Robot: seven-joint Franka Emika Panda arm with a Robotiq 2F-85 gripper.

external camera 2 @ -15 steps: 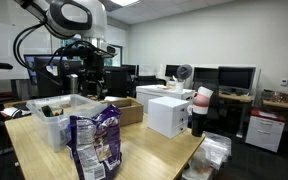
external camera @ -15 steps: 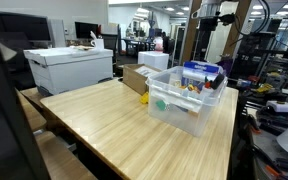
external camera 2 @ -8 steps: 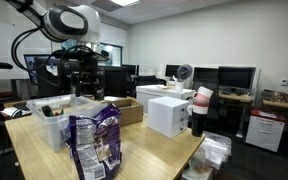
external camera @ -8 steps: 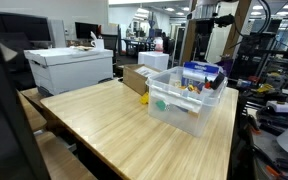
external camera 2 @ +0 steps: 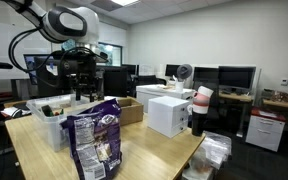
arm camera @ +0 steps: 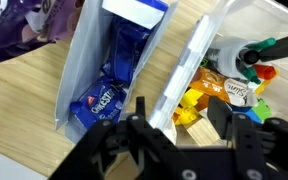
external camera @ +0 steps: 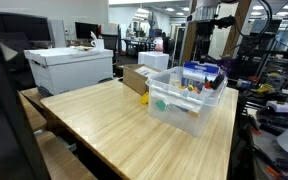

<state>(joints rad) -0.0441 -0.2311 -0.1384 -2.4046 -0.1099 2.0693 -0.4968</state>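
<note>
Black-fingered claw (arm camera: 177, 118) astride wall of clear plastic bin (arm camera: 192, 62), beside white cardboard box of blue snack packets (arm camera: 114, 60); starts narrowing from fully spread, still parted, grasps nothing.

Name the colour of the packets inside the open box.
Blue with white lettering; the packets show best in the wrist view.

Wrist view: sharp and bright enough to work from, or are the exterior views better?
Wrist view: evenly lit, blue packets sharp in the carton, gripper dark and soft at the bottom. In an exterior view the purple bag looms large, slightly soft; in an exterior view ceiling lights glare, yet the clear bin reads fine.
</note>
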